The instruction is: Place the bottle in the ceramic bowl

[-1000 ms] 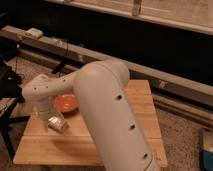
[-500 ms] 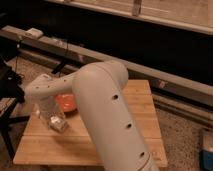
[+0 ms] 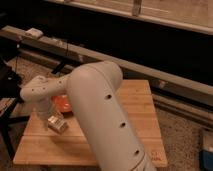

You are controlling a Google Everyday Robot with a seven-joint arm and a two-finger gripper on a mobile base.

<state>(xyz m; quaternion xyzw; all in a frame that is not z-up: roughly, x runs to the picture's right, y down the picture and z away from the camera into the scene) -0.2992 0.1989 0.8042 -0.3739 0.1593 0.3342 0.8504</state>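
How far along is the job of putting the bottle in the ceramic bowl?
Done: the gripper is at the bottle, over the wooden table. In hand: apparently getting it to the ceramic bowl just behind. Left: the bottle is not yet in the bowl.

The robot's broad arm (image 3: 100, 120) blocked the middle of the counter (image 3: 142, 105) and hid part of the ceramic bowl (image 3: 62, 104). The gripper (image 3: 52, 122) hung low just beside the bowl's near edge. Bare wood lay open front-left and right.
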